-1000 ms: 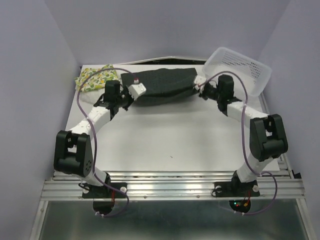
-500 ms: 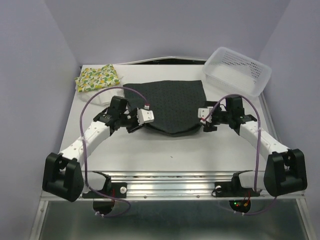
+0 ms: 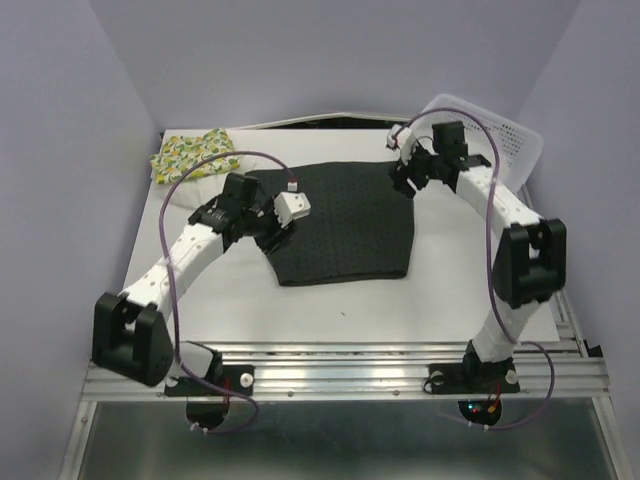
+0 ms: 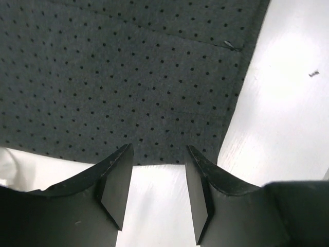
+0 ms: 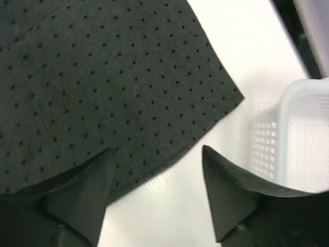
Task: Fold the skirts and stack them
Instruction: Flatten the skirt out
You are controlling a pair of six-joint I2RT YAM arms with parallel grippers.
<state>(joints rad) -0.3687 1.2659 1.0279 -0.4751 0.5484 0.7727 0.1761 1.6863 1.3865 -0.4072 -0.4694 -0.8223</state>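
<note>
The black skirt (image 3: 350, 225) with small dots lies spread flat in the middle of the table. My left gripper (image 3: 272, 232) hovers at its left edge, open; in the left wrist view the fingers (image 4: 117, 180) frame bare table just short of the skirt's hem (image 4: 128, 92), holding nothing. At the skirt's far right corner my right gripper (image 3: 405, 176) also stands open and empty, the cloth's edge (image 5: 103, 77) below its left finger (image 5: 85, 185). The lemon-print skirt (image 3: 195, 155) lies folded at the back left. I cannot make out the white skirt.
The white mesh basket (image 3: 500, 140) sits at the back right, close beside the right gripper, and its wall (image 5: 298, 134) shows in the right wrist view. Purple cables loop over both arms. Walls close in the table's left, back and right sides.
The black skirt, bunched at the back a second ago, was pulled forward and now lies flat. Both grippers have let go of it. The right arm has swung back to the far right corner.
</note>
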